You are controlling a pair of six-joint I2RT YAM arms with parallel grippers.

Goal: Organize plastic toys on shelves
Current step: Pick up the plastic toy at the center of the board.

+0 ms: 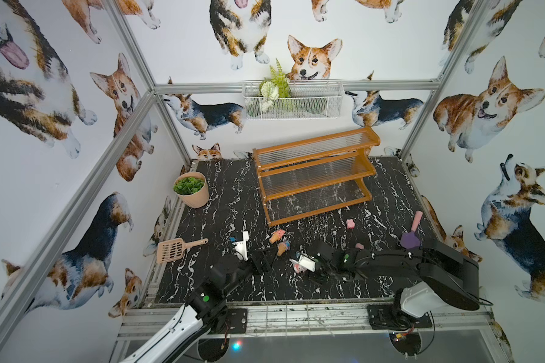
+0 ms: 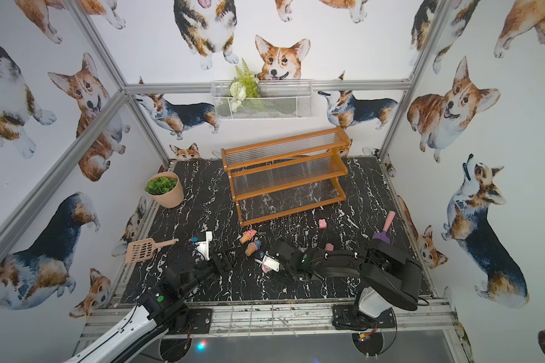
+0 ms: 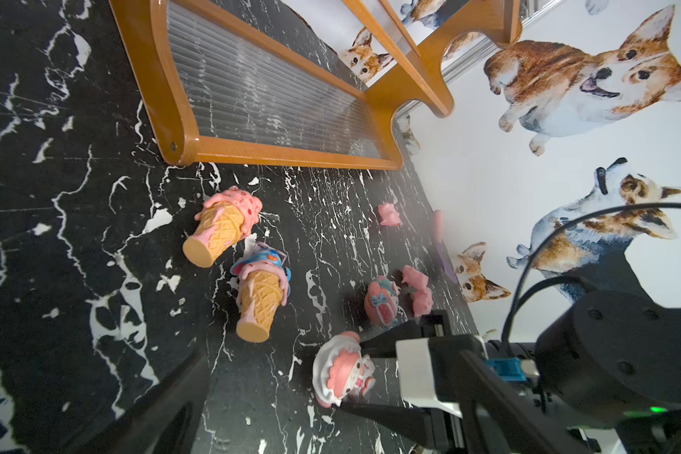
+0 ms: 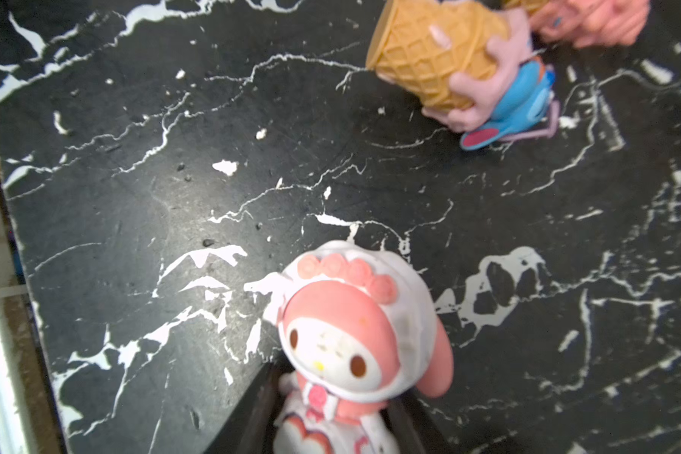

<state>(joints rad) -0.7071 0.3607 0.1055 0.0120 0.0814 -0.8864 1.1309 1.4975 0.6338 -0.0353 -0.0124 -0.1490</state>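
Left wrist: cones [image 3: 223, 226] beside doll [image 3: 343, 369]

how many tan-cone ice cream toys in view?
2. The pink-topped ice-cream cone lies on the black marble table before the orange-brown wooden rack; the blue-and-pink-topped cone lies beside it, farther from the rack. None seems hidden.

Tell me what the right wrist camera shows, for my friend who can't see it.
Close up, a pink-and-white doll figurine is gripped by the right pincer against a black marbled table. Farther off, an ice-cream cone with pink drips lies on its side.
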